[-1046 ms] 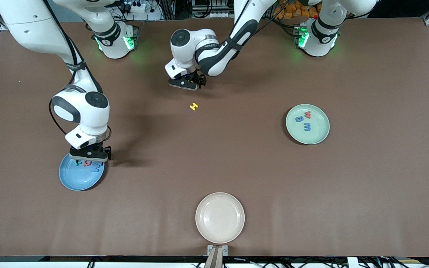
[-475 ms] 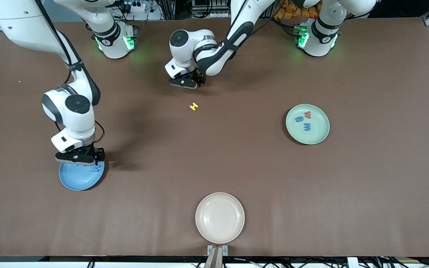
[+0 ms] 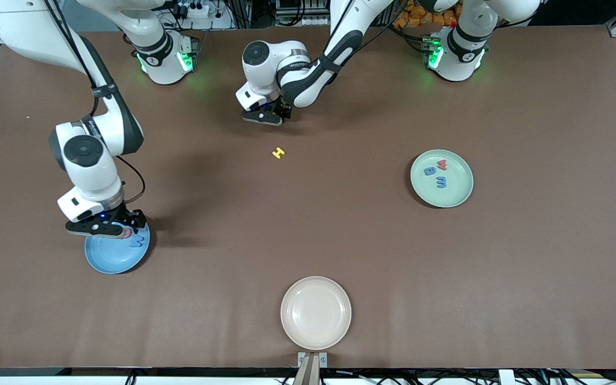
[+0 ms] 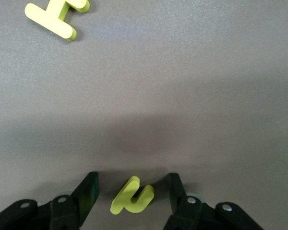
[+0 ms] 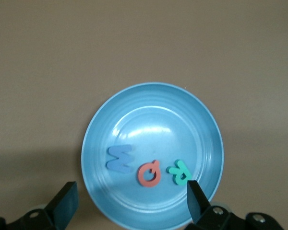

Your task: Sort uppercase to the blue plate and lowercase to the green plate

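My left gripper (image 3: 263, 116) (image 4: 132, 184) is open and low at the table, its fingers on either side of the small yellow lowercase letter (image 4: 132, 195), not touching it. The yellow H (image 3: 278, 153) (image 4: 57, 17) lies on the table nearer the front camera. My right gripper (image 3: 102, 229) (image 5: 130, 187) is open and empty over the blue plate (image 3: 110, 259) (image 5: 153, 120), which holds the blue M (image 5: 120, 159), red Q (image 5: 150, 174) and teal R (image 5: 179, 172). The green plate (image 3: 455, 195) holds the red w (image 3: 443, 164), a blue g-like letter (image 3: 429, 171) and the blue m (image 3: 440, 183).
A beige plate (image 3: 316, 313) sits bare at the table's front edge near the middle. The right arm's elbow (image 3: 86, 152) hangs over the table above the blue plate.
My right gripper has risen a little and turned over the blue plate, uncovering the red Q. My left gripper has shifted slightly toward the bases.
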`<state>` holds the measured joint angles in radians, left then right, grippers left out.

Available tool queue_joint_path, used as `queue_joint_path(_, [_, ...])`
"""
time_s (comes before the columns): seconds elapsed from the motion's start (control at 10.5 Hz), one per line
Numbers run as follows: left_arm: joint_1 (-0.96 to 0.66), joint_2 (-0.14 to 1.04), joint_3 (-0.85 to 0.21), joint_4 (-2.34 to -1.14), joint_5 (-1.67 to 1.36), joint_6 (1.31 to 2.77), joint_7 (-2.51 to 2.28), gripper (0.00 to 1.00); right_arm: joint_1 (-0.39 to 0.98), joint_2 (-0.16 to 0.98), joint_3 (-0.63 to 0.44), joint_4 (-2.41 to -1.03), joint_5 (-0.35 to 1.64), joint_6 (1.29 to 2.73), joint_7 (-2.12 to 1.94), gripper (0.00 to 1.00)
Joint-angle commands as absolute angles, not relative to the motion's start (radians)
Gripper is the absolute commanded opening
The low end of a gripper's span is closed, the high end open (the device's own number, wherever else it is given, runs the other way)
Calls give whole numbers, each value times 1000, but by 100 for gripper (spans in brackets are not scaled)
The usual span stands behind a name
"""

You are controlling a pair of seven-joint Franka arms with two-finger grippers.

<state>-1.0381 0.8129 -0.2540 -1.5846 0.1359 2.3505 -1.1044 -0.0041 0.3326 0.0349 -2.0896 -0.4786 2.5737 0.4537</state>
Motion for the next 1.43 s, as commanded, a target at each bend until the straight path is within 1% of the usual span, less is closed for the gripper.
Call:
queue_joint_path(0.0, [-1043, 825, -253, -1580, 120, 2336, -1121, 62, -35, 270, 57, -2095, -224, 2478, 222, 100])
queue_joint_path(0.19, [-1043, 828, -253, -1583, 120, 2336, -1121, 56, -47, 258, 43, -2044, -41, 2352, 47, 100])
queue_joint_path(0.29, [-1043, 833, -253, -1583, 120, 2336, -1121, 54, -49, 256, 35, -2022, 0, 2300, 2, 100])
queue_joint_path(0.48, [-1045, 831, -253, -1586, 118, 2336, -1123, 49, -51, 247, 25, -2016, 15, 2269, -11, 100])
queue_joint_path(0.76, [-1045, 834, -253, -1591, 118, 2336, -1124, 43, -51, 207, 21, -2013, 141, 2174, -11, 100])
queue_joint_path(0.95, [-1046, 831, -253, -1597, 118, 2335, -1124, 41, -51, 193, 0, -1999, 179, 2119, -9, 100])
queue_joint_path(1.14, [-1046, 831, -255, -1598, 117, 2335, -1124, 39, -48, 198, -37, -1936, 224, 2007, -9, 100])
queue_joint_path(1.33, [-1043, 828, -268, -1606, 117, 2313, -1114, 39, -46, 196, -40, -1930, 215, 1982, -15, 100])
